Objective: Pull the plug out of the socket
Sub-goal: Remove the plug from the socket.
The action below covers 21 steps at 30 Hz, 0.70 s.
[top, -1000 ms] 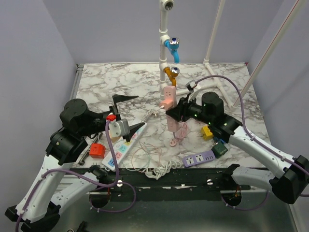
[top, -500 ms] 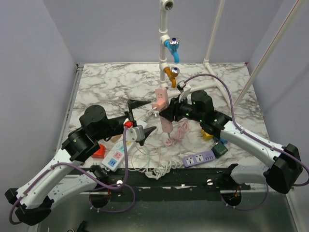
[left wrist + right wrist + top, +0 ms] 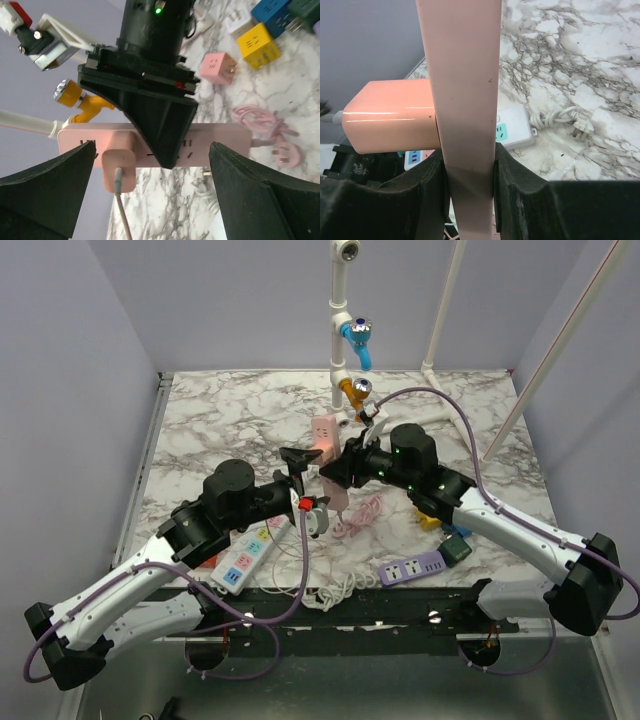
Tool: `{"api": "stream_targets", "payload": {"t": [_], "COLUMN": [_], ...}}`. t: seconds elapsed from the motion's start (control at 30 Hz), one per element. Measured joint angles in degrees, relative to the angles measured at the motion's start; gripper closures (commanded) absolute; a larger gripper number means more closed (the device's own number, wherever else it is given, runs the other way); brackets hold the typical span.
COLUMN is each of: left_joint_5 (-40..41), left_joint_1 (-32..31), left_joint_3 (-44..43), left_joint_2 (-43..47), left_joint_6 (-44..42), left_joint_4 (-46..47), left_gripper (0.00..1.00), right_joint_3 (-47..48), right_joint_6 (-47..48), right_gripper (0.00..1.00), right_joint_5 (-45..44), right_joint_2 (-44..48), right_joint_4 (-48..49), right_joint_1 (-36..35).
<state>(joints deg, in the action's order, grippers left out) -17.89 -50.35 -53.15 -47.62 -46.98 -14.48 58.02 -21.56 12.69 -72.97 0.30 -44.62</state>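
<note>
Closing in: left gripper [image 3: 151, 150], jaws spread wide, has swung across to long pink plastic power strip [image 3: 220, 135], now flanking boxy pink plug [image 3: 119, 167] seated near strip's cordless end. Right gripper [image 3: 469, 167] pinching strip mid-body, holding it aloft. Plug grasp looks next; pull not started.

In air: pink power strip [image 3: 465, 100]; boxy pink plug [image 3: 390, 117] seated in its face, near one end.
</note>
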Motion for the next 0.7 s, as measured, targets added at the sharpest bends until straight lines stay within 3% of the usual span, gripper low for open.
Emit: {"api": "stream_targets", "payload": {"t": [0.1, 0.33, 0.53, 0.7], "left_joint_5": [3.4, 5.1, 5.2, 5.6], "left_joint_1": [0.0, 0.0, 0.0, 0.0], "left_joint_3": [0.3, -0.6, -0.7, -0.8], "left_joint_2": [-1.6, -1.7, -1.2, -1.1], "left_joint_6": [-1.7, -5.5, -7.1, -7.6], "left_joint_4": [1.9, 1.9, 0.1, -0.2], "left_gripper": [0.03, 0.21, 0.56, 0.49], "right_joint_3": [0.2, 0.2, 0.2, 0.2], "right_joint_6": [0.0, 0.1, 0.5, 0.8], "right_gripper": [0.99, 0.99, 0.99, 0.99], "right_joint_5": [-0.1, -0.9, -1.7, -2.1], "right_joint_2": [0.0, 0.0, 0.9, 1.7], "right_joint_4": [0.1, -0.1, -0.4, -0.9], "right_joint_1": [-1.2, -2.9, -3.3, -4.0]}}
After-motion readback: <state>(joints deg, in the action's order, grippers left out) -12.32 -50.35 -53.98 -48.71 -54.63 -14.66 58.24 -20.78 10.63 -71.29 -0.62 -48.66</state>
